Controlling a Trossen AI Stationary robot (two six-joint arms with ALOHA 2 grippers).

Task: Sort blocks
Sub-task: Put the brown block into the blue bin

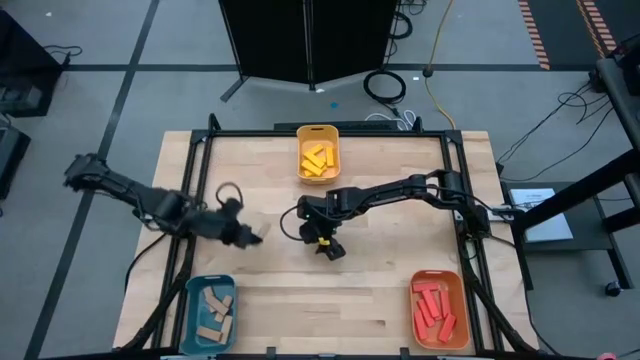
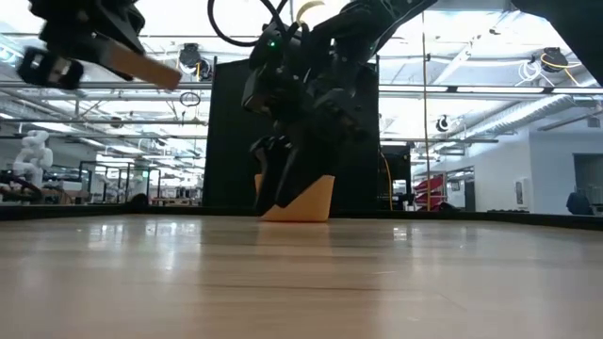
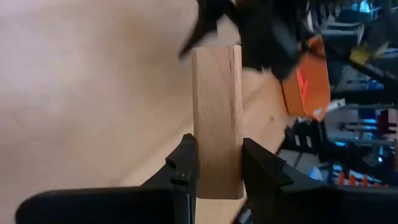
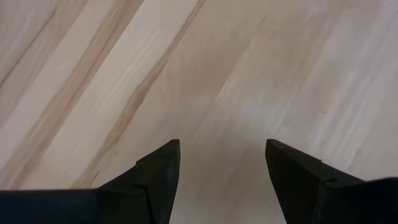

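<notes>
Left of centre in the high view, the left gripper [image 3: 217,171] clamps a tan block [image 3: 217,118] above the table [image 1: 390,290], while the right gripper [image 4: 221,165] hangs at frame centre, jaws half open and empty.

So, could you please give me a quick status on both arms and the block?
Left gripper shut on tan block, held above the table. Right gripper open, empty, low over bare table mid-table. Teal tray unobstructed.
</notes>
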